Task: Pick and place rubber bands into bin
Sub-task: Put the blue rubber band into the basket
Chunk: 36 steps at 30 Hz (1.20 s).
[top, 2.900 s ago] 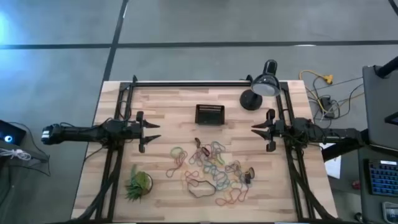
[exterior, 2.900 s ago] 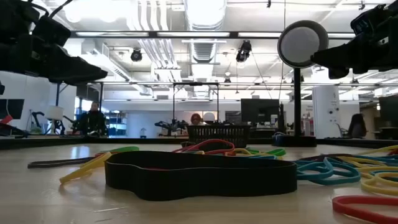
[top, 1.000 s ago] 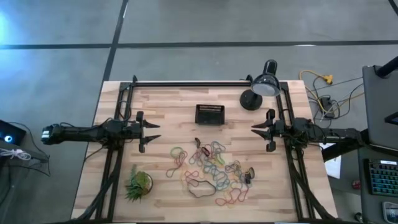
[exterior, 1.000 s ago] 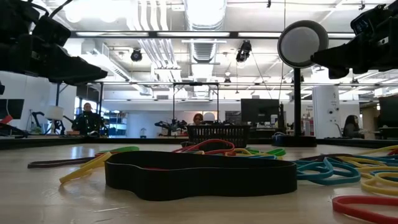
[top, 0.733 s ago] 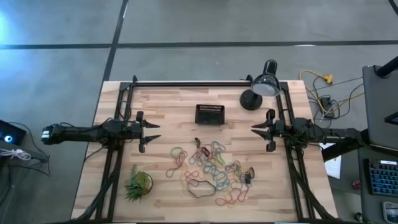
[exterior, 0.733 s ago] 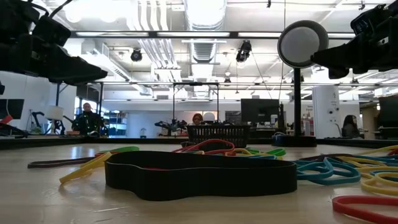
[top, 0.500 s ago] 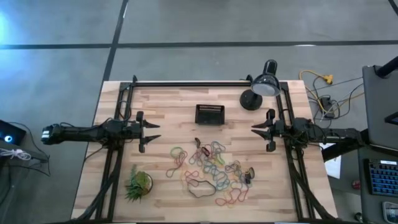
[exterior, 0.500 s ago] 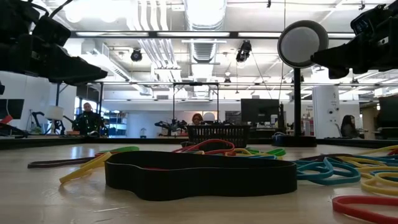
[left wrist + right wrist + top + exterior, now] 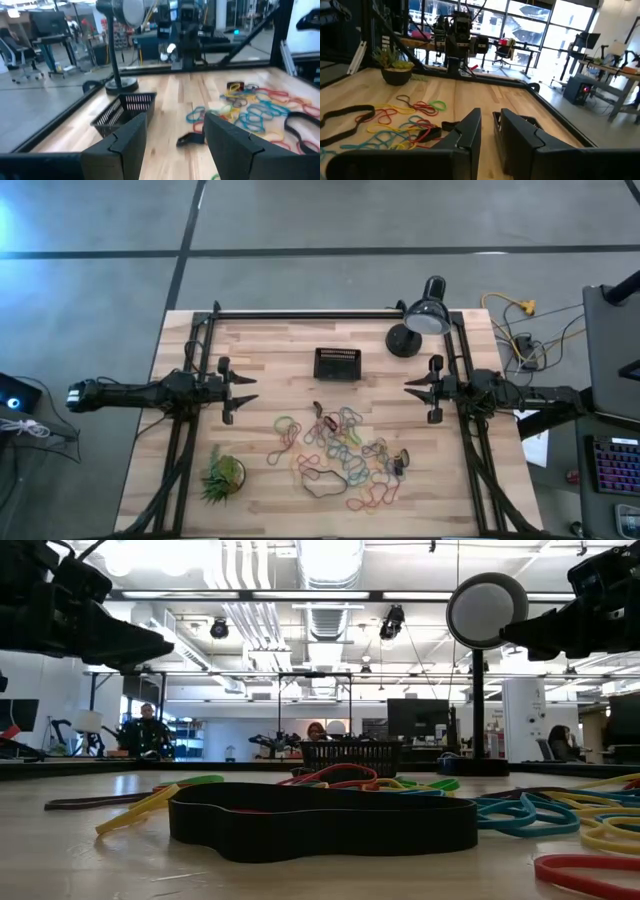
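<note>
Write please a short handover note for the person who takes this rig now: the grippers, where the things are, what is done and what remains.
Left gripper: open, empty, raised at the table's left side.
Right gripper: fingers close together, holding nothing, raised at the right side.
Rubber bands: scattered loose on the wood, on the near side of the bin.
Bin: mid-table toward the far edge, beside the lamp; no bands visible in it.
Plant: near-left corner.
Done: nothing visible. Left: all bands.

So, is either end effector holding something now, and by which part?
Nothing is held. The left end effector and right end effector hang empty above the table; the rubber bands lie untouched.
</note>
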### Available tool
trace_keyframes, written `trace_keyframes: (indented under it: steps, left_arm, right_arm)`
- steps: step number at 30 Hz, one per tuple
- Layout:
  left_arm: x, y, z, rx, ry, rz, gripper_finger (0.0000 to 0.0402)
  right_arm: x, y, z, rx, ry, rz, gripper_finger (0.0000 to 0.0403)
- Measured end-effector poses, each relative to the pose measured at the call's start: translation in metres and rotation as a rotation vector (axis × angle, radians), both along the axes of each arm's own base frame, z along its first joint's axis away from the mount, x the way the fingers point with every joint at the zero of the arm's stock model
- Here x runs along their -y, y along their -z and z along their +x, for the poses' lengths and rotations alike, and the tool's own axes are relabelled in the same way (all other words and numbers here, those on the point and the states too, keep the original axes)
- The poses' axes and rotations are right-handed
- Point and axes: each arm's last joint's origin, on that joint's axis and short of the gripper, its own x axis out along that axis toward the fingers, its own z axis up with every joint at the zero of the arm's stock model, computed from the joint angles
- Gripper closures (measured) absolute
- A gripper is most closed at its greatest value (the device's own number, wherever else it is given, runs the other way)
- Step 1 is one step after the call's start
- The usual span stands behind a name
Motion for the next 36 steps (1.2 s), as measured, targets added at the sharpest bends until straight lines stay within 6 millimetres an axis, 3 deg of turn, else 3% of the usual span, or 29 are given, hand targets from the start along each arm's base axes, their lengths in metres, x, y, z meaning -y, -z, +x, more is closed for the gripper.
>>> trace_keyframes:
  steps: [13,17,26,31,36]
  left_arm:
    - [0.0,-0.007,0.0,0.08,0.007,-0.037,0.0219]
    - [0.001,-0.013,0.0,0.149,0.013,-0.126,0.0219]
    - [0.0,-0.021,0.0,0.235,0.0,-0.131,0.0219]
    - [-0.004,-0.02,-0.001,0.245,-0.146,-0.171,0.0219]
    - [-0.003,-0.018,0.002,0.234,-0.088,-0.267,0.0219]
  right_arm:
    - [0.0,-0.016,-0.001,0.21,-0.047,0.488,0.0335]
    - [0.0,-0.018,-0.002,0.228,-0.051,0.493,0.0335]
    - [0.0,-0.033,-0.006,0.384,-0.095,0.501,0.0335]
    - [0.0,-0.03,-0.004,0.348,-0.069,0.401,0.0335]
    - [-0.003,-0.028,0.0,0.293,-0.159,0.306,0.0335]
